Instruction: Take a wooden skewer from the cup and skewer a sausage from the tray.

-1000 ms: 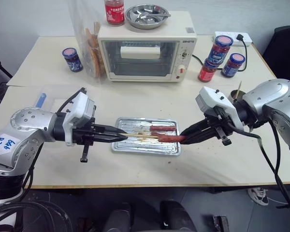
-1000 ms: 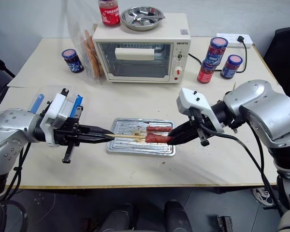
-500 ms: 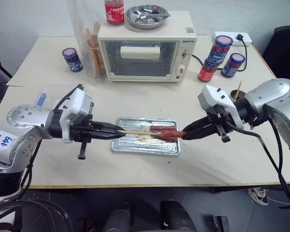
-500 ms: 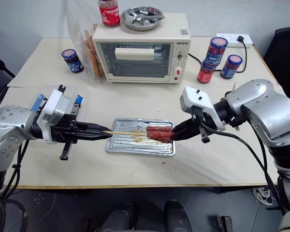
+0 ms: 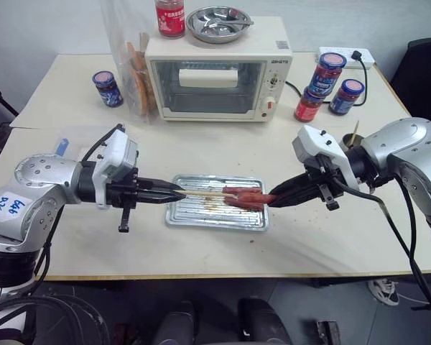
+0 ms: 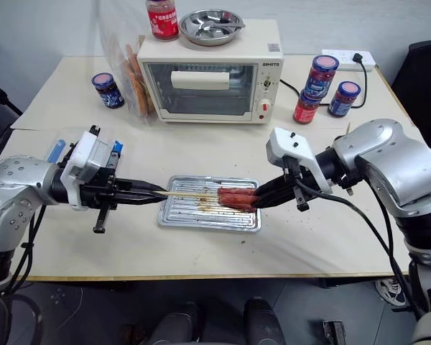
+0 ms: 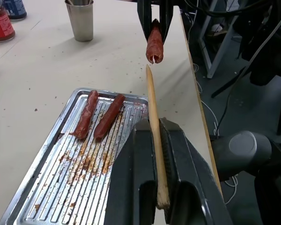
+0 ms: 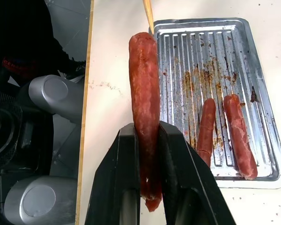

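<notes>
The left pincer (image 7: 157, 140), clamped on the wooden skewer (image 7: 153, 122), has drawn back, leaving its tip just short of the sausage (image 8: 144, 108) gripped by the right pincer (image 8: 147, 140) above the tray (image 5: 217, 219); piercing remains.

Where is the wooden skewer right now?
The wooden skewer is clamped in the left claw, held over the tray, its tip just short of the sausage in the right claw.

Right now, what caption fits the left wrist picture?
Left gripper aims a skewer at the sausage held above the tray.
</notes>
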`<state>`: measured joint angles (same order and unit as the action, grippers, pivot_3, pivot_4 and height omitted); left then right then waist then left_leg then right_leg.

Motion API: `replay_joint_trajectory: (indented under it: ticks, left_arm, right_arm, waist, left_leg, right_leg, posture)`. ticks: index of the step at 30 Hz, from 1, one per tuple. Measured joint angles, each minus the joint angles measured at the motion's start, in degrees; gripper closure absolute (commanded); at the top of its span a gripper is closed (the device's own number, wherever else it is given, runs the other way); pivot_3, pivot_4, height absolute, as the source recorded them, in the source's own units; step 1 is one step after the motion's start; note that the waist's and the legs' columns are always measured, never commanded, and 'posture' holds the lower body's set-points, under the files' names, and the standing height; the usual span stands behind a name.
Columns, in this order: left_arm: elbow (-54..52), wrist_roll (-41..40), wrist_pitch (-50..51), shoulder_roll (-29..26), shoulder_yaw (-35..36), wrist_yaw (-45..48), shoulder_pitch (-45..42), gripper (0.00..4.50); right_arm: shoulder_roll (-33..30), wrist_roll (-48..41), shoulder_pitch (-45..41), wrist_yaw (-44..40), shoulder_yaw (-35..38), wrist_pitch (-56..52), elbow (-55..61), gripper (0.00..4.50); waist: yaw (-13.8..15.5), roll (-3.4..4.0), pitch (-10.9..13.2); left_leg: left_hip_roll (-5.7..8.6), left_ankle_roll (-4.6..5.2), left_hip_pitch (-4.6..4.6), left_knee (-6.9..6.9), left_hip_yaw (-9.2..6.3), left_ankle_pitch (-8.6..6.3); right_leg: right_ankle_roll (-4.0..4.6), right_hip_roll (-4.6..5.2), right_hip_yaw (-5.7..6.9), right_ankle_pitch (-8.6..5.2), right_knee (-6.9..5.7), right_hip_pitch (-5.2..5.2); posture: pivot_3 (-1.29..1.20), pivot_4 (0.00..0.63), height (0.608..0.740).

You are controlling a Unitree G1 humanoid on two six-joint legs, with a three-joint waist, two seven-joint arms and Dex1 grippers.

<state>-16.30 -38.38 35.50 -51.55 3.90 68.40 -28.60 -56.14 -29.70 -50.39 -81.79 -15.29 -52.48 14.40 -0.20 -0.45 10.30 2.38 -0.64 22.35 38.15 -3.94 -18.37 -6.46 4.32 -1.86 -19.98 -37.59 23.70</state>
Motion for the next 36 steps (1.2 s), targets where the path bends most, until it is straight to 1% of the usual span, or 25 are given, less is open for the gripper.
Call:
replay_joint_trajectory:
  ticks: [19, 36]
  left_arm:
    - [-1.2, -0.2, 0.4, 1.4, -0.4, -0.1, -1.0, 4.5]
    - [0.0, 1.4, 0.3, 5.6, -3.7, -0.9, -4.8, 4.5]
  right_arm:
    - [0.8, -0.7, -0.2, 1.2, 0.0, -0.5, 0.2, 4.24]
    - [3.9, -2.6, -2.8, 3.9, 0.0, -3.7, 1.3, 4.24]
  waist:
    - [0.0, 0.0, 0.0]
    - [0.1, 0.0, 0.0]
  left_leg:
    - [0.0, 0.0, 0.0, 0.02, 0.0, 0.0]
    - [0.02, 0.0, 0.0, 0.06, 0.0, 0.0]
  right_leg:
    - [0.0, 0.0, 0.0, 0.0, -0.02, 0.0]
    - [0.0, 0.01, 0.01, 0.0, -0.06, 0.01]
  posture:
    - [0.0, 0.15, 0.74]
    - [0.0, 0.15, 0.74]
